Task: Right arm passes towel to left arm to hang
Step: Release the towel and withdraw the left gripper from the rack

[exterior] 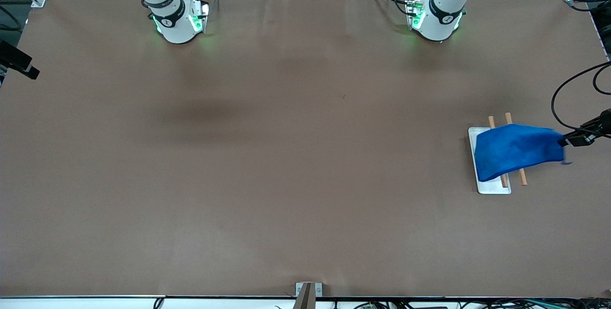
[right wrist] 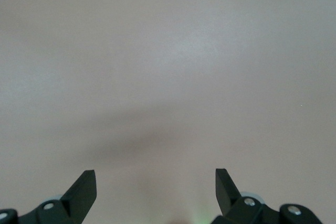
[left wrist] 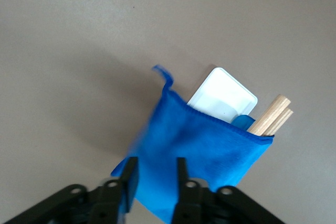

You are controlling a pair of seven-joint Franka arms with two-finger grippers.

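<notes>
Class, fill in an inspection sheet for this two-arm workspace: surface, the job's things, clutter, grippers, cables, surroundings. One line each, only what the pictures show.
Surface: brown table, bare apart from the rack.
Job's things: blue towel draped over the wooden rods of a rack on a white tray, toward the left arm's end of the table.
Clutter: nothing seen.
Grippers: left gripper opening at the towel's edge beside the rack; right gripper open, over bare table, waiting.
Cables: black cables loop at the table's edge near the left gripper.
Surroundings: both bases lit green; metal bracket at the table's near edge.
</notes>
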